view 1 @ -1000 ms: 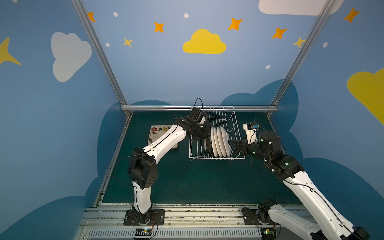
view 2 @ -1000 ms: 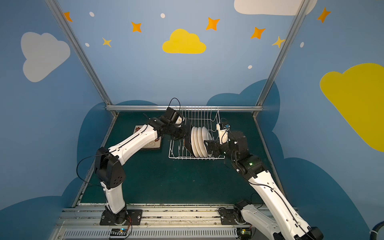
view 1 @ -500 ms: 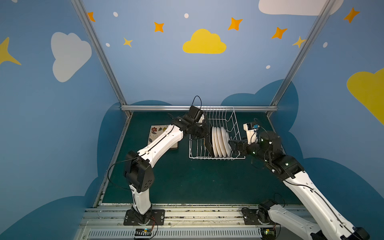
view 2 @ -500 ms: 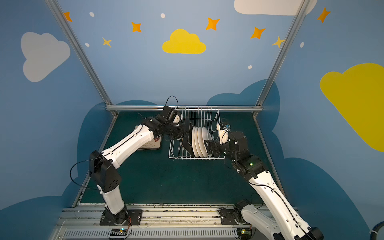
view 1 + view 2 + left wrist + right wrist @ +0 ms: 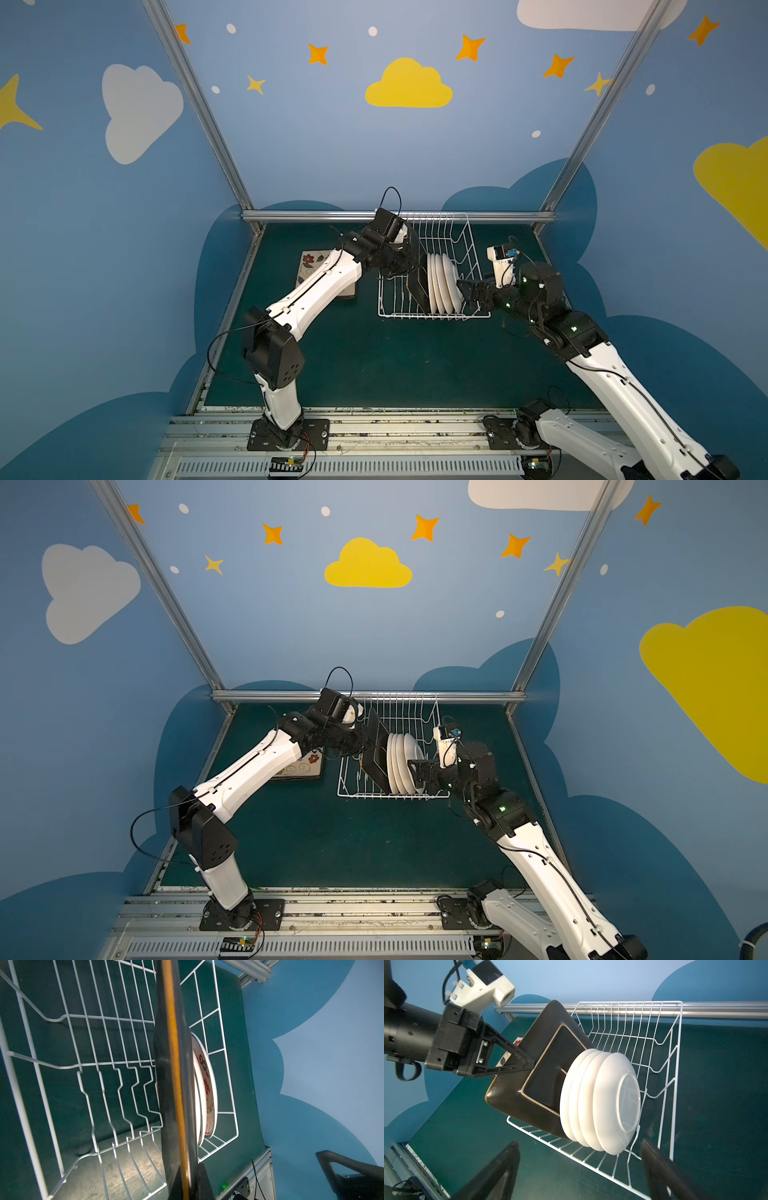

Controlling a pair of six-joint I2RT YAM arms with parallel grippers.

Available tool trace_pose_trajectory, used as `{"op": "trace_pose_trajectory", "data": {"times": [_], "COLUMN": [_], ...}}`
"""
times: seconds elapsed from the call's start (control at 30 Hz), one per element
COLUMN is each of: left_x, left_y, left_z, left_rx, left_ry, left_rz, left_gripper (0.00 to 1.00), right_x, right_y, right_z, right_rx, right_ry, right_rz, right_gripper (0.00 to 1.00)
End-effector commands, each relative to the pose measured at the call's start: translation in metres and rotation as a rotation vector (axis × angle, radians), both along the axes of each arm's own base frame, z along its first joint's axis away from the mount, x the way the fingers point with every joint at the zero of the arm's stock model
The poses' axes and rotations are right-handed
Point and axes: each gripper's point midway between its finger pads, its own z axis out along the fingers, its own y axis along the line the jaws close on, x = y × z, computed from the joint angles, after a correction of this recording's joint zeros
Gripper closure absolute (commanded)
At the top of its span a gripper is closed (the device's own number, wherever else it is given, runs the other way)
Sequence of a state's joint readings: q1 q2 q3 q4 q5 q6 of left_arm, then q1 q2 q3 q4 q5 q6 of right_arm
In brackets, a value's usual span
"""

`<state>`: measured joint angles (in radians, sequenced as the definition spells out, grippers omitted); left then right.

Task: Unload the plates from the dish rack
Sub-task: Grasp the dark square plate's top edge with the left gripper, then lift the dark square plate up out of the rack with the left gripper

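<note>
The white wire dish rack [image 5: 473, 249] [image 5: 432, 725] stands at the back middle of the green table. Several round white plates [image 5: 444, 282] [image 5: 602, 1101] stand upright in its near end. My left gripper [image 5: 409, 266] [image 5: 529, 1061] is shut on the rim of a black-backed square plate [image 5: 417, 282] [image 5: 542, 1076]. That plate is tilted corner-down beside the white plates. In the left wrist view the square plate [image 5: 174, 1084] shows edge-on between the jaws. My right gripper [image 5: 465, 291] [image 5: 579, 1147] is open and empty, just right of the white plates.
A patterned square plate [image 5: 309, 266] [image 5: 299, 769] lies flat on the table left of the rack, partly under the left arm. An aluminium rail [image 5: 316, 216] runs along the table's back edge, just behind the rack. Blue walls close in both sides.
The left arm's elbow has swung down and toward the front left while its gripper keeps the black plate at the rack. The right arm has not moved.
</note>
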<state>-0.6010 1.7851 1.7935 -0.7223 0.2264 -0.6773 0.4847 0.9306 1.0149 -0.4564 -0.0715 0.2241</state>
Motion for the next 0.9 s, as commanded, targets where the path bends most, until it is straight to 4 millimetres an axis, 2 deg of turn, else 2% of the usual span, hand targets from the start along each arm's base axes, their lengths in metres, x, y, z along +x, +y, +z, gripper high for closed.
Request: {"op": "trace_pose_trajectory", "data": {"times": [0.0,0.53,0.87], "left_x": [0.013,0.018,0.019], "left_y": [0.019,0.041,0.041], "left_z": [0.081,0.097,0.087], "left_rx": [-0.054,-0.031,-0.021], "left_ry": [-0.247,-0.307,-0.290], "left_rz": [0.033,0.071,0.063], "left_gripper": [0.97,0.97,0.97], "right_x": [0.003,0.007,0.006], "right_y": [0.001,0.005,0.004], "right_z": [0.015,0.019,0.016], "right_rx": [0.029,0.039,0.038], "right_ry": [-0.039,-0.044,-0.039], "right_rz": [0.001,0.010,0.005], "right_gripper": [0.10,0.10,0.10]}}
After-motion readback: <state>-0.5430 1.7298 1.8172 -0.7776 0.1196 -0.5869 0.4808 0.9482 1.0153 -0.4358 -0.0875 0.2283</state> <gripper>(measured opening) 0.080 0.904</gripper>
